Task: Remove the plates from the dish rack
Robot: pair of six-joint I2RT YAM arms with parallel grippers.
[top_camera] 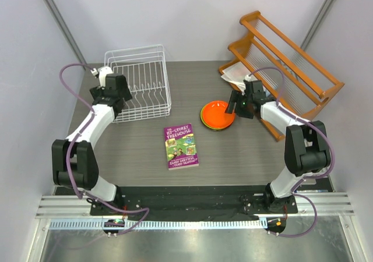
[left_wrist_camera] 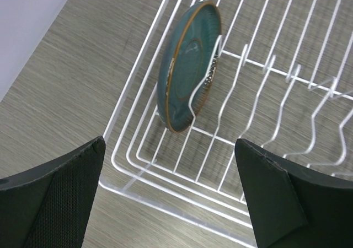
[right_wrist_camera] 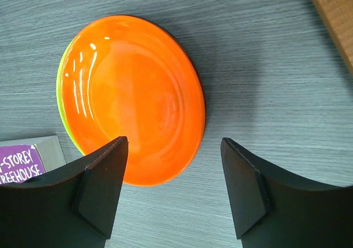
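Grey wood-grain table [top_camera: 245,151] fills the space between pale walls, with both arms bolted at its near edge. On the left, the arm bends at the elbow and reaches forward and slightly inward to the near left corner of the dish rack [top_camera: 143,81], which sits at the far left of the table. The left gripper [left_wrist_camera: 170,143] hangs just outside that corner, its fingers spread as wide as they go and holding nothing. Inside the rack, the teal plate [left_wrist_camera: 187,66] stands on edge, leaning, close to the rack's left wall. A curved white tine crosses its face, and more upright tines fill the rack to its right. On the right, the arm folds sharply at the elbow and stretches inward to a stack of plates on the table right of centre. The right gripper [right_wrist_camera: 174,140] points down over the stack's right edge, its fingers apart with nothing between them. Whether they touch the top plate cannot be told. The orange plate [right_wrist_camera: 132,99] lies on top, with the lime plate [right_wrist_camera: 59,102] showing as a thin crescent beneath it. A purple-and-green book [top_camera: 180,147] lies flat near the stack, towards the table's middle. A wooden rack [top_camera: 285,58] stands close behind the right forearm.
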